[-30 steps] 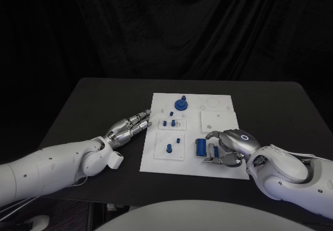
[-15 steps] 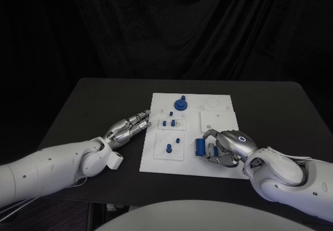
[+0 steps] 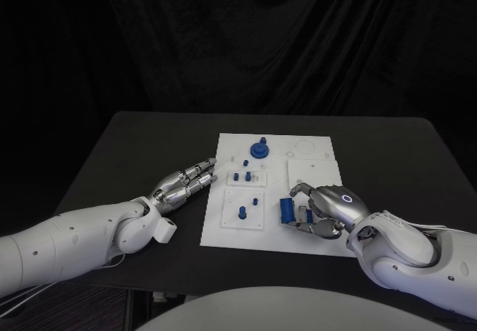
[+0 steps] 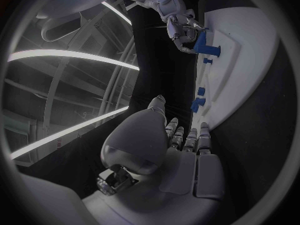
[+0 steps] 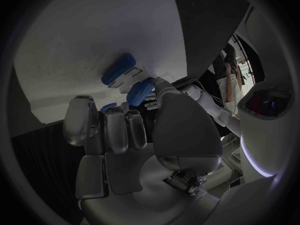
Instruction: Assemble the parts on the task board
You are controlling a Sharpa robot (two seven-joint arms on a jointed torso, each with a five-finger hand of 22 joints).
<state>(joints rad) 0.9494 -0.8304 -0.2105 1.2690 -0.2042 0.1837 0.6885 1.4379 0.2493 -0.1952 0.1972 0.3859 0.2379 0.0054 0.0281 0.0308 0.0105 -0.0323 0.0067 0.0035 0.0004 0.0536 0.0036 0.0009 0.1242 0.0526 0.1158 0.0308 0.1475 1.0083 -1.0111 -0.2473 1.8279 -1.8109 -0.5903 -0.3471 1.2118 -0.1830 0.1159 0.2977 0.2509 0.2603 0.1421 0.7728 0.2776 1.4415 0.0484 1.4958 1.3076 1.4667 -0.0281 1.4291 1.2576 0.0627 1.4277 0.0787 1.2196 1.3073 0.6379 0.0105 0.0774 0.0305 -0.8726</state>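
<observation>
Right hand (image 3: pixel 328 209) edged further over the board (image 3: pixel 318 243), fingers curled on a blue part (image 3: pixel 286 210), left hand (image 3: pixel 184 183) flat, spread, empty.

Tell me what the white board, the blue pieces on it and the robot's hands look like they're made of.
Task board: likely matte white plastic, flat and even, with no glare. Blue parts, such as the one at the right hand: probably moulded or printed plastic, uniform colour, dull surface. Both hands, including the left hand: silvery with soft highlights, either metal or metallic-coated plastic; the look leaves that open.
</observation>
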